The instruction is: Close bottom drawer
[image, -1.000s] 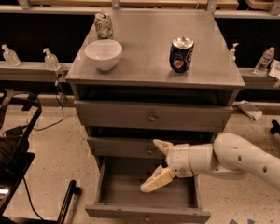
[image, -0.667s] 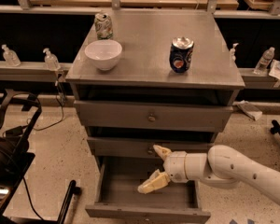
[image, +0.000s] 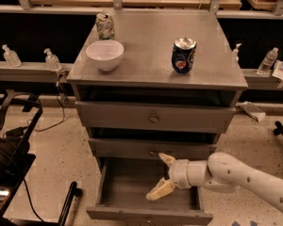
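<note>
Grey bottom drawer point(image: 125, 186) open; gripper point(image: 156, 177) lowered inside

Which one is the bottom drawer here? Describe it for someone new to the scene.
Find the grey cabinet with a white bowl on top. The bottom drawer is the lowest of its three, near the floor. It is the only one pulled far out, and the robot's open hand hangs over it.

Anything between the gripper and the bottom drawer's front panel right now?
Nothing. In the camera view the gripper, fingers open, is over the pulled-out bottom drawer, and only bare drawer floor lies between it and the front panel.
</note>
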`<act>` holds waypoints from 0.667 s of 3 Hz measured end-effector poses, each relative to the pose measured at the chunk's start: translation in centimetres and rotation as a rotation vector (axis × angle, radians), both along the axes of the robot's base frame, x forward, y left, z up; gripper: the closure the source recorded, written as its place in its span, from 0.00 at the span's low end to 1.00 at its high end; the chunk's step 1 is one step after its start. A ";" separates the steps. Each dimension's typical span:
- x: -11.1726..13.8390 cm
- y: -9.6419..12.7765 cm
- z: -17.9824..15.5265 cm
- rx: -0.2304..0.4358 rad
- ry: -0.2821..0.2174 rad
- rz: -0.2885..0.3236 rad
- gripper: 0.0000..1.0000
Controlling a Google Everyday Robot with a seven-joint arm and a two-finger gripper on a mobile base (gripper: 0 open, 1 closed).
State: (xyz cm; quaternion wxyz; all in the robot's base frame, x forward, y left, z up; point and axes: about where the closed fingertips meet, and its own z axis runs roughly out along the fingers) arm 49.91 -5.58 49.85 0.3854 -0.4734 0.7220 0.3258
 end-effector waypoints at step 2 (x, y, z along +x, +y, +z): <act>-1.9 0.0 -15.9 0.031 0.044 0.092 0.00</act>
